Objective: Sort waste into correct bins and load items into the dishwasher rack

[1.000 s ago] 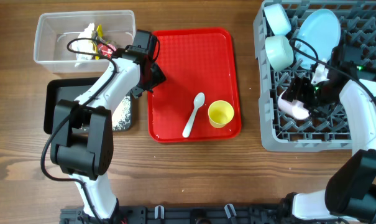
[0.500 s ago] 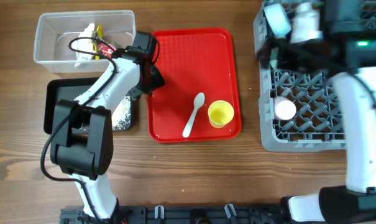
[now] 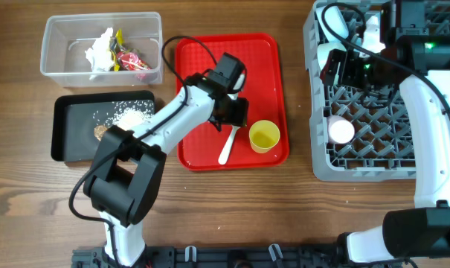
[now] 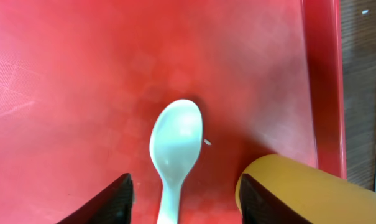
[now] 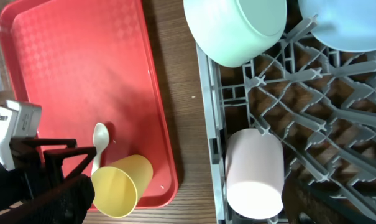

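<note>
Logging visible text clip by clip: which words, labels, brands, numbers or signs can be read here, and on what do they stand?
No text can be read in any view.
Snack wrappers in the clear tub: any print is too small to read.
Red tray, spoon, yellow cup, rack: no markings visible.

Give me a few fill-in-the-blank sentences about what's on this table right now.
The white spoon lies on the ___ tray.
The ___ cup lies in the dishwasher rack.
The crumpled tissue sits in the ___ tub.
The left gripper hangs over the spoon with jaws ___.
Missing words: red, pink, clear, open.
</note>
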Robot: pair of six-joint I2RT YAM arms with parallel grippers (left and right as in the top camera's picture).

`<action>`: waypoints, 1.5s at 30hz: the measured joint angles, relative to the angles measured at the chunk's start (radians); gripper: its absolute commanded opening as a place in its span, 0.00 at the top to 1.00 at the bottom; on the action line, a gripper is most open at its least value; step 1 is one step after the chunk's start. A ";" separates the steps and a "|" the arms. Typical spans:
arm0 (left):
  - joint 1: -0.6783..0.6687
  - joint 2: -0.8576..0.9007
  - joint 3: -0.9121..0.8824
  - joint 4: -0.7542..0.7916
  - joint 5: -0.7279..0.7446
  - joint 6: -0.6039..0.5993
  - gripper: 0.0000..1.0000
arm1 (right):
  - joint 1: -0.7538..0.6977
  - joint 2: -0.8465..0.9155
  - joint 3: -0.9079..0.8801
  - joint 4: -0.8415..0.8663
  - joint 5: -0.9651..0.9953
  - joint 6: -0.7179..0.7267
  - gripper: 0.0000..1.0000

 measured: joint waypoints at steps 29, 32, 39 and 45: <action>-0.121 0.076 0.149 -0.193 0.003 0.004 0.96 | 0.001 0.000 0.000 0.026 0.000 -0.034 0.00; -0.121 0.077 0.149 -0.191 -0.008 -0.011 0.96 | 0.001 0.000 0.000 0.025 0.000 -0.034 0.01; 0.182 -0.083 0.156 -0.235 0.308 -0.051 0.96 | 0.001 0.004 0.000 0.058 -0.307 -0.127 0.01; 0.371 -0.129 0.167 -0.216 0.774 0.011 0.96 | 0.051 0.104 0.000 0.167 -0.721 -0.256 0.01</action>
